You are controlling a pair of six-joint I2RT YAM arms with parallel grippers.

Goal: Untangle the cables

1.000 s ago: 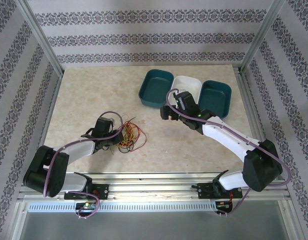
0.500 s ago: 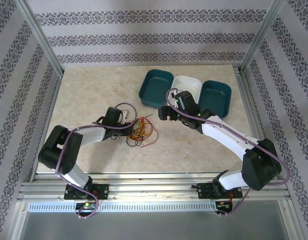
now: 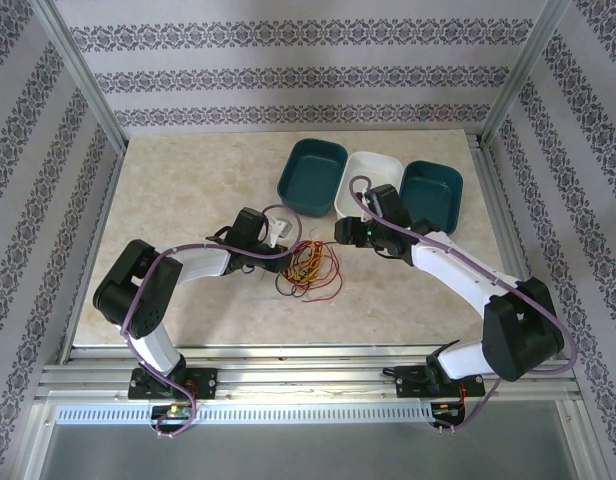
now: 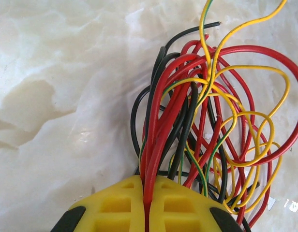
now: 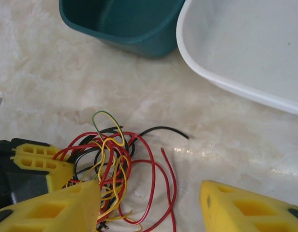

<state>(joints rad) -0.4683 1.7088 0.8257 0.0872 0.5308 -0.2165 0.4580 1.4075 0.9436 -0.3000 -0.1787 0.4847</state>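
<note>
Cables (image 3: pixel 310 268) lie mid-frame on the worktop (image 3: pixel 178 190), a row of bins (image 3: pixel 373 168) behind them, upper right of centre.

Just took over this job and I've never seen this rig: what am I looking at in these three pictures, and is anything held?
These are two robot arms bolted at the near edge of a pale marbled table. One picture looks down from above and behind them; the other two come from a camera on each wrist, that arm's own yellow fingers at the bottom. A tangle of thin red, yellow and black cables lies mid-table. Behind it stand a teal tub, a white tub and another teal tub. The left tool is shut, pinching red strands of the tangle. The right tool stands open over the tangle's edge, gripping nothing.
</note>
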